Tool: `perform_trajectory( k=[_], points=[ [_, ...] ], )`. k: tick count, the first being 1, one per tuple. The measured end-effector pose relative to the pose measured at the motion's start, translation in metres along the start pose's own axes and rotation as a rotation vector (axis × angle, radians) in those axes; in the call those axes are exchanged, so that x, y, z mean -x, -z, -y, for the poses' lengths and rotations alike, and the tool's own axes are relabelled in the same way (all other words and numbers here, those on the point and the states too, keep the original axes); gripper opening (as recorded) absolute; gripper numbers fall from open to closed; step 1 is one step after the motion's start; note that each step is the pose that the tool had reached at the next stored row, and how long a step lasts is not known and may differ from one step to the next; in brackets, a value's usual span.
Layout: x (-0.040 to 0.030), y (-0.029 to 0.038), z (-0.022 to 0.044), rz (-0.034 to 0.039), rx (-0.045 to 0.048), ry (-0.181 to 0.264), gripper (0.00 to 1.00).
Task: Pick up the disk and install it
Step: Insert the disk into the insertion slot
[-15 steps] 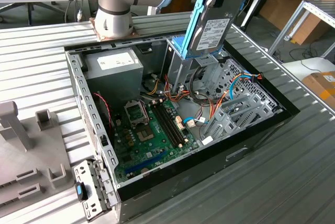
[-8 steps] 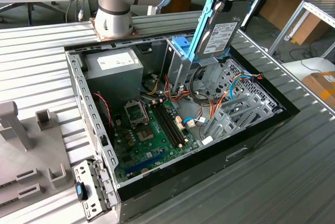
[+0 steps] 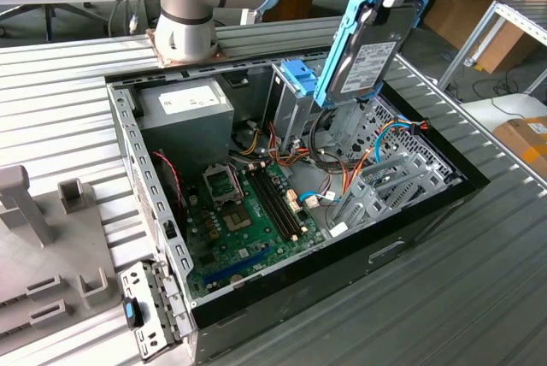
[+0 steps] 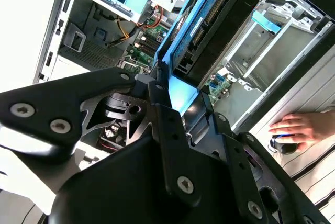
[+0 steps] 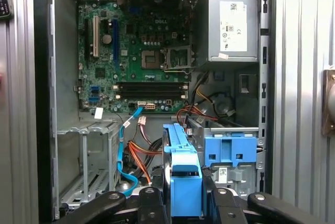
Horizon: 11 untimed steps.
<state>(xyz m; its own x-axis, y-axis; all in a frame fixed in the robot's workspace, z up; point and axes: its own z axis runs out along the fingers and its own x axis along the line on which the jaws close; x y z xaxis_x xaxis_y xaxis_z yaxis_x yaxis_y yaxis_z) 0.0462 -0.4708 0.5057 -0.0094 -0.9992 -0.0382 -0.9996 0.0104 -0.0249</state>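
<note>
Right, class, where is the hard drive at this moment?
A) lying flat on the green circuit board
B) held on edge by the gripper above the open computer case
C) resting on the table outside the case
B: in the exterior view the gripper clamps the hard drive at its upper end, and it hangs above the computer case.

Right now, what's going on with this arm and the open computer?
The arm's gripper is shut on the disk and holds it on edge above the open case. The disk hangs next to the metal cage with the blue latch, and is not yet seated in any bay. In the second wrist view, a person's hand lies outside the case.
</note>
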Motion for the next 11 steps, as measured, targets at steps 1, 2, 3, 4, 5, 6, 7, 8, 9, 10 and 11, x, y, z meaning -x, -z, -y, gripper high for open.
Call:
perform_trajectory(
  k=[1,2,3,4,5,6,7,8,9,10,11],
  points=[
    [-0.0014,-0.0001,0.0005,0.0,-0.0001,0.0,0.36],
    [-0.0016,-0.0001,0.0005,0.0,-0.0001,0.0,0.36],
    [-0.0017,-0.0001,0.0005,0.0,0.0,0.0,0.36],
    [-0.0018,-0.0001,0.0005,0.0,0.0,0.0,0.36],
    [-0.0018,-0.0001,0.0005,0.0,-0.0001,0.0,0.36],
    [-0.0018,-0.0001,0.0005,0.0,0.0,0.0,0.36],
    [-0.0018,-0.0001,0.0005,0.0,0.0,0.0,0.36],
    [-0.0018,-0.0001,0.0005,0.0,-0.0001,0.0,0.36],
    [-0.0018,-0.0001,0.0005,0.0,0.0,0.0,0.36],
    [-0.0018,-0.0001,0.0005,0.0,0.0,0.0,0.36],
    [-0.0019,-0.0001,0.0005,0.0,0.0,0.0,0.36]
  ],
)
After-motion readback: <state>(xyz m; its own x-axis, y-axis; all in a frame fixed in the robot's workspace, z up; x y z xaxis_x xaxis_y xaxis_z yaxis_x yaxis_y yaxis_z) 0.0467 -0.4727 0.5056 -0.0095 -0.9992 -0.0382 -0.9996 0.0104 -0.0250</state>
